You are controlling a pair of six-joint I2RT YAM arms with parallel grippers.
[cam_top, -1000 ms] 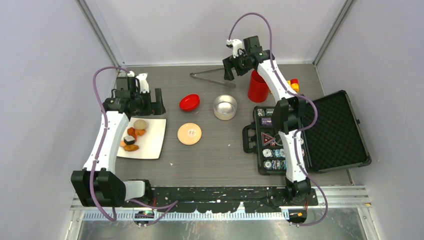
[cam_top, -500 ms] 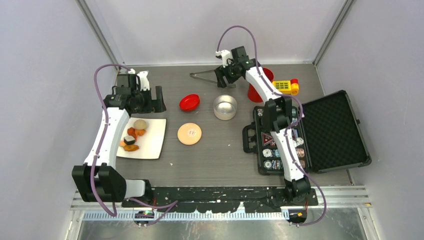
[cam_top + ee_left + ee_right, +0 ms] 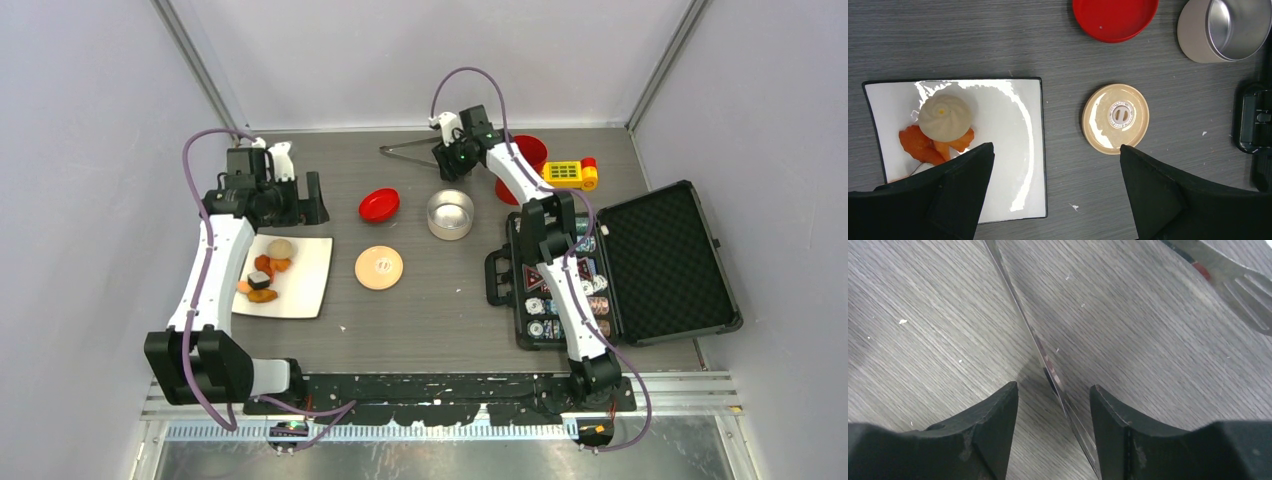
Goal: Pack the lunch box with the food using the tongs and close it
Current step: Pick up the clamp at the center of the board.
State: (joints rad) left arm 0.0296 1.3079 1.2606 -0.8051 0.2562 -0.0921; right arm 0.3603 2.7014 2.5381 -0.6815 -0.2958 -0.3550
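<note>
The silver tongs [image 3: 408,152] lie at the back of the table. My right gripper [image 3: 449,163] is down over them. In the right wrist view one thin tongs arm [image 3: 1035,340] runs between the open fingers of the right gripper [image 3: 1053,386], close to the right finger, and a slotted tip [image 3: 1248,295] lies off to the upper right. The steel lunch box [image 3: 450,214] stands without its lid, and the tan lid [image 3: 379,267] lies to its front left. The food [image 3: 265,272] sits on a white plate [image 3: 310,275]. My left gripper [image 3: 1056,147] hovers open over the plate's edge.
A small red dish [image 3: 379,205] lies left of the lunch box. Behind the right arm are a red cup [image 3: 527,158] and a yellow toy [image 3: 570,173]. An open black case of poker chips [image 3: 620,265] fills the right side.
My right arm has swung left and down onto the tongs, uncovering the red cup and yellow toy, and its jaws have narrowed around a tongs arm. The left arm has barely moved.
</note>
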